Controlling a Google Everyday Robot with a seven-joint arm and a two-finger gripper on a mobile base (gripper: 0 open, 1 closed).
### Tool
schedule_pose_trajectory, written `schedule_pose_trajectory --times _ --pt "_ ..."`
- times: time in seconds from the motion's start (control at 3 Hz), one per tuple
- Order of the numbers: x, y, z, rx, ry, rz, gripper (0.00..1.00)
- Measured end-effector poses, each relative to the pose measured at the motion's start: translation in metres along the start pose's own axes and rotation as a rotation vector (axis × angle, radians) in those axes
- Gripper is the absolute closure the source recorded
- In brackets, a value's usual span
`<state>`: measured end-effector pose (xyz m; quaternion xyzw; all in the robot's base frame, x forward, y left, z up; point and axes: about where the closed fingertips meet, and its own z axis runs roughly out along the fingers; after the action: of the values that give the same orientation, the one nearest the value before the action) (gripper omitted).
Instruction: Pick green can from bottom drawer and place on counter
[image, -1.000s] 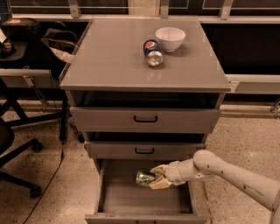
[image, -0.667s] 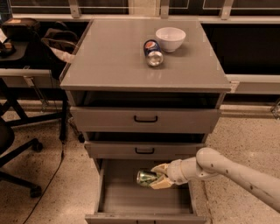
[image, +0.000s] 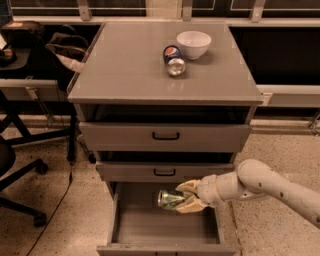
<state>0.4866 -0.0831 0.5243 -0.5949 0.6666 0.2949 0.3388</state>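
The green can (image: 169, 199) lies on its side, held in the open bottom drawer (image: 167, 229), silver end facing left. My gripper (image: 186, 196) reaches in from the right on a white arm and is shut on the can, one beige finger above it and one below. The can hangs just under the front of the middle drawer (image: 165, 171), above the grey drawer floor. The counter (image: 130, 65) is the broad grey top of the cabinet, well above the gripper.
A blue-and-red can (image: 173, 59) lies on its side on the counter next to a white bowl (image: 193, 44). The top drawer (image: 165, 136) is slightly open. Office chairs (image: 15, 165) and a cable stand at the left. Speckled floor lies to the right.
The gripper and the green can have moved up; the arm's elbow has shifted slightly up and to the right.
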Motion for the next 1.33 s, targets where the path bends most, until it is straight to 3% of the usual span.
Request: schedule_pose_trajectory --times 0.33,1.0,1.33 --pt "-0.048 0.002 -0.046 0.05 -0.01 -0.059 1.0" --pt "-0.118 0.002 -0.108 0.137 -0.011 -0.147 1.0" --pt "-0.118 0.002 -0.108 0.137 -0.011 -0.148 1.0"
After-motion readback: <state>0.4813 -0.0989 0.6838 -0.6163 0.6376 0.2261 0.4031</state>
